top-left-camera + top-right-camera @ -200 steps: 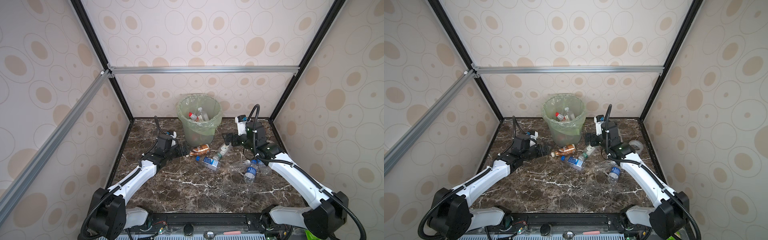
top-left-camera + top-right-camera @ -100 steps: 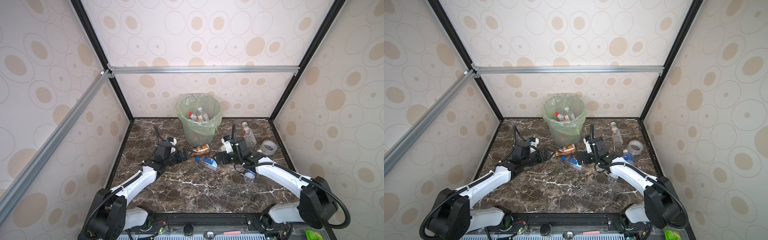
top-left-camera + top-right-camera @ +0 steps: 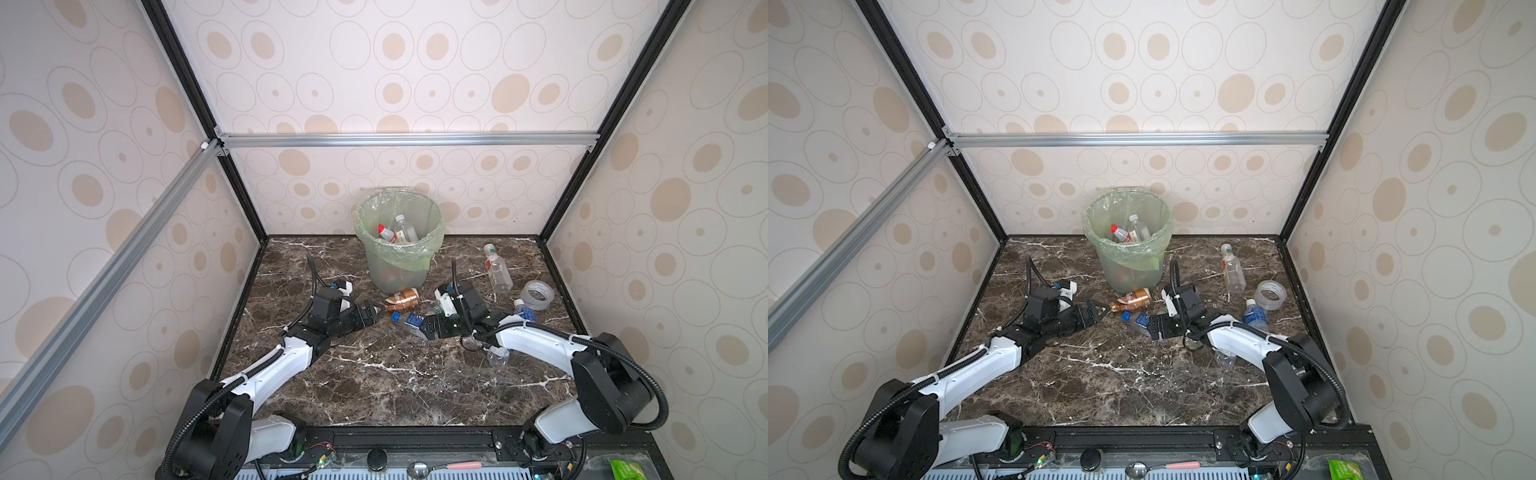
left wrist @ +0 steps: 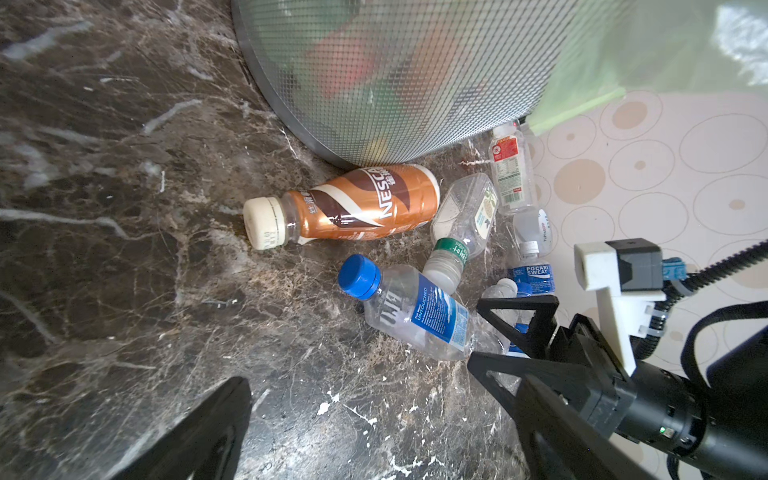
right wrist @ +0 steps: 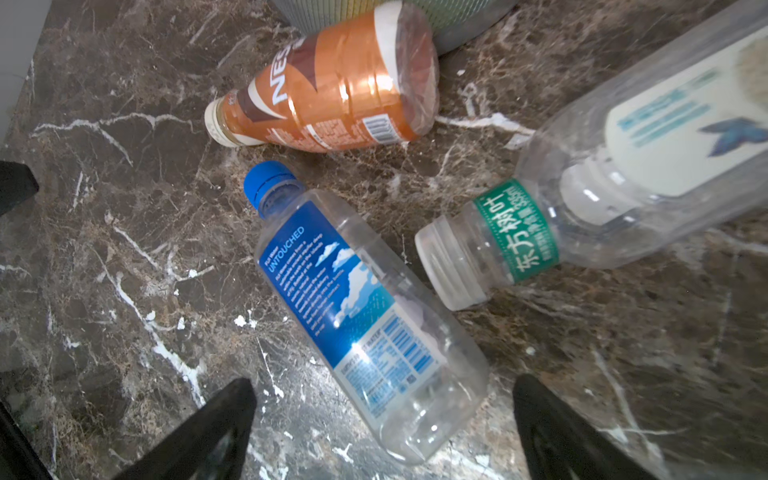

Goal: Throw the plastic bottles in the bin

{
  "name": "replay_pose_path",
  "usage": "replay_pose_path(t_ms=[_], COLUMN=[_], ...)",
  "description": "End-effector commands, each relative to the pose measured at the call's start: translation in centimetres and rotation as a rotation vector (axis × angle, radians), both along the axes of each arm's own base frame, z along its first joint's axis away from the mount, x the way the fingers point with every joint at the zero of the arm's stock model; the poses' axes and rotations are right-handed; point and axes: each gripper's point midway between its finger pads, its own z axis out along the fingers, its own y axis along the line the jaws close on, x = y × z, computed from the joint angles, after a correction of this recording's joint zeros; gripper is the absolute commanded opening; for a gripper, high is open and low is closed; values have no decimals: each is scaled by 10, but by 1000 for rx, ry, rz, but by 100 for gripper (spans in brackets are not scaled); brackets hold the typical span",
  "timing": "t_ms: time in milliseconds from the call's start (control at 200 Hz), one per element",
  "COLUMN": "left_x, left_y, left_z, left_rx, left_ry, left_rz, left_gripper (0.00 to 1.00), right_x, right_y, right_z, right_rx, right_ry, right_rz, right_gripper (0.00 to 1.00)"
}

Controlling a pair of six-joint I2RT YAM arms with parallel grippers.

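The bin (image 3: 376,266) (image 3: 1109,266) stands at the back with bottles inside (image 3: 388,233). In front of it lie a brown-labelled bottle (image 3: 402,300) (image 4: 357,203) (image 5: 332,91), a blue-capped clear bottle (image 3: 409,322) (image 4: 415,311) (image 5: 361,307) and a green-collared clear bottle (image 4: 461,224) (image 5: 623,166). My right gripper (image 3: 428,326) (image 5: 380,380) is open, low over the table, and its fingers flank the blue-capped bottle's base without touching. My left gripper (image 3: 376,311) (image 4: 380,380) is open and empty, just short of the brown bottle's cap.
At back right lie a clear bottle with a white label (image 3: 496,266) (image 3: 1233,272), a tape roll (image 3: 537,294) (image 3: 1270,294) and a blue-labelled bottle (image 3: 523,309). A crumpled clear bottle (image 3: 496,355) sits under my right forearm. Patterned walls close in three sides.
My right arm has swung down from beside the bin to low over the tabletop and now has its open jaws at the blue-capped bottle. The left gripper has edged toward the brown bottle.
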Motion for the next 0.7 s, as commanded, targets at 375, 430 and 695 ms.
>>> replay_pose_path(t_ms=[375,430,695], left_x=[-1,0,-1], left_y=[8,11,18], left_z=[7,7,5], left_rx=[5,7,39], left_ry=[-28,-26,-16], left_rz=[32,42,47], left_gripper=[99,99,99], right_x=[-25,-29,-29], right_y=[59,69,75], right_z=[-9,-8,13], right_rx=[44,53,45], right_ry=[26,27,-16], right_rz=[111,134,168], right_gripper=[100,100,100])
